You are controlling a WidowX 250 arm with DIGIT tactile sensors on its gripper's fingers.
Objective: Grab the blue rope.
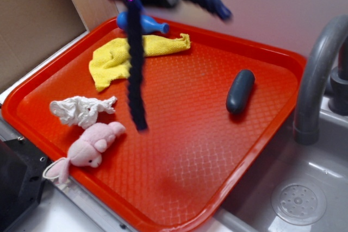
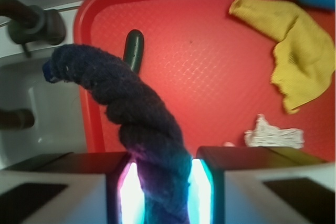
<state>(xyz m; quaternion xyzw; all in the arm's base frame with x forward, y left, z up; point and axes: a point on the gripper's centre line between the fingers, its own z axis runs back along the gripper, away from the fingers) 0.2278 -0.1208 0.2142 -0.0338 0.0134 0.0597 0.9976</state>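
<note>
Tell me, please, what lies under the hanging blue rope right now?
The blue rope hangs from the claw above the red tray, clear of its bare middle. Its upper length crosses in front of the yellow cloth and blue pin, hiding parts of both.

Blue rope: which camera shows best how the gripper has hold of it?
The wrist view. There the blue rope sits pinched between the gripper fingers, one end curling toward the sink. The exterior view shows the rope lifted off the red tray, both ends dangling, but the gripper is cut off at the top edge and blurred.
</note>
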